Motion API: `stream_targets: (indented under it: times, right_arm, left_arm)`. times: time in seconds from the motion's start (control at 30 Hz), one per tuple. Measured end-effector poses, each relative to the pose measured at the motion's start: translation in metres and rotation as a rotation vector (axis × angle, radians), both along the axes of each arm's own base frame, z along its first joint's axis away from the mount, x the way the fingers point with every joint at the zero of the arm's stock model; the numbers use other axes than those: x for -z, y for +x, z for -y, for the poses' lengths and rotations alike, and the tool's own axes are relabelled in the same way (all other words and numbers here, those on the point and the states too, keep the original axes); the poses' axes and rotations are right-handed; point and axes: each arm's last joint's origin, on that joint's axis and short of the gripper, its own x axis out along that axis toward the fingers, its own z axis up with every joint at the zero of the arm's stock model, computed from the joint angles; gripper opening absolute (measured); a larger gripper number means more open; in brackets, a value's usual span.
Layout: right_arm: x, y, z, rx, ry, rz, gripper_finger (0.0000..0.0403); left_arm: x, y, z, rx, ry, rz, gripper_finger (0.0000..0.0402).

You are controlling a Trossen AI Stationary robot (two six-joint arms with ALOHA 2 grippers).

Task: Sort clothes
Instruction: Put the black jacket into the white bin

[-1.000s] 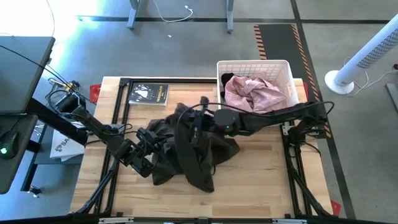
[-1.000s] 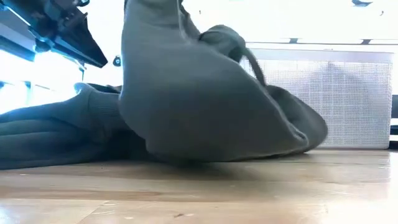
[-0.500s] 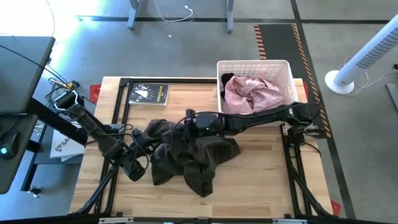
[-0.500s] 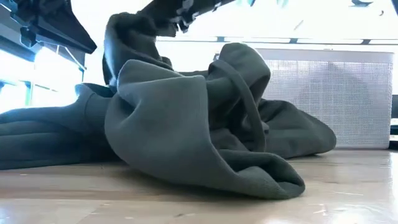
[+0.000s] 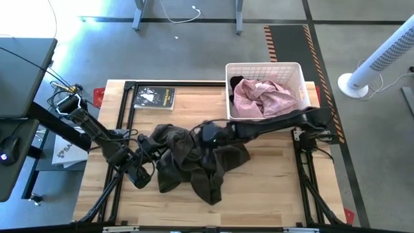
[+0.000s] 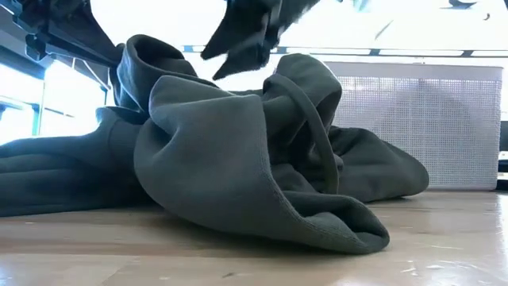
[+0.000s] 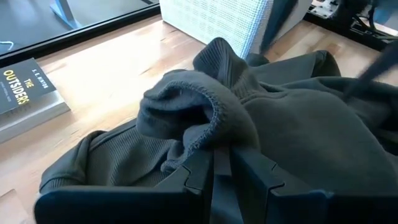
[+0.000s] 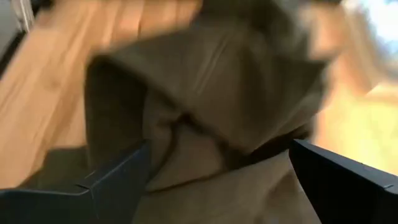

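Note:
A dark grey-olive garment (image 5: 194, 162) lies in a crumpled heap on the middle of the wooden table, and fills the low view (image 6: 238, 159). My left gripper (image 5: 152, 150) is at the heap's left side, shut on its fabric (image 7: 217, 171). My right gripper (image 5: 206, 134) hangs open just above the heap's far side (image 8: 217, 155) and touches nothing; in the low view (image 6: 246, 40) it shows clear of the cloth. A pale pink garment (image 5: 262, 97) lies in the white basket (image 5: 294, 68). My left gripper pinches a bunched fold of the garment (image 7: 214, 146) between its two fingers, at the heap's left side. The fingers come in well above the table, slanting from its left. A rolled ribbed edge (image 7: 186, 106) humps up just beyond the fingertips. The rest of the garment lies slack on the table.
A dark book (image 5: 155, 97) lies at the far left of the table. The white lattice basket stands at the far right corner. Bare wood shows along the near edge (image 5: 272, 188) and between the book and the basket.
My right gripper has opened and let go of the garment, which it held lifted high a second ago. The raised part has fallen and folded over into a low heap on the table. The gripper now hangs clear above it. The left part of the garment has stayed up in my left gripper.

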Motion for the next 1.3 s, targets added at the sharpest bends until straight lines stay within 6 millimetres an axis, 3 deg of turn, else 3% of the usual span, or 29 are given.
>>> stream_targets:
  times: [0.33, 0.5, 0.67, 0.97, 1.17, 1.3]
  right_arm:
    - [0.1, 0.026, -0.005, 0.026, 0.014, -0.198, 0.0382]
    - [0.13, 0.031, -0.006, 0.05, 0.031, -0.248, 0.0374]
    - [0.15, 0.033, -0.006, 0.078, 0.055, -0.283, 0.031]
    - [0.154, 0.035, -0.017, 0.101, 0.023, -0.237, 0.0066]
    - [0.124, 0.029, -0.033, 0.105, -0.019, -0.171, 0.0055]
    - [0.08, 0.016, -0.044, 0.092, -0.04, -0.116, 0.0055]
  left_arm:
    - [0.0, 0.001, 0.0, -0.002, -0.005, 0.003, 0.0048]
    - [0.0, 0.001, 0.0, -0.001, -0.005, 0.003, 0.0048]
    - [0.0, 0.001, 0.0, -0.001, -0.005, 0.003, 0.0048]
    - [0.0, 0.001, 0.0, 0.0, -0.005, 0.002, 0.0048]
    - [0.0, 0.001, 0.0, 0.0, -0.005, 0.002, 0.0048]
    - [0.0, 0.001, 0.0, 0.0, -0.004, 0.002, 0.0048]
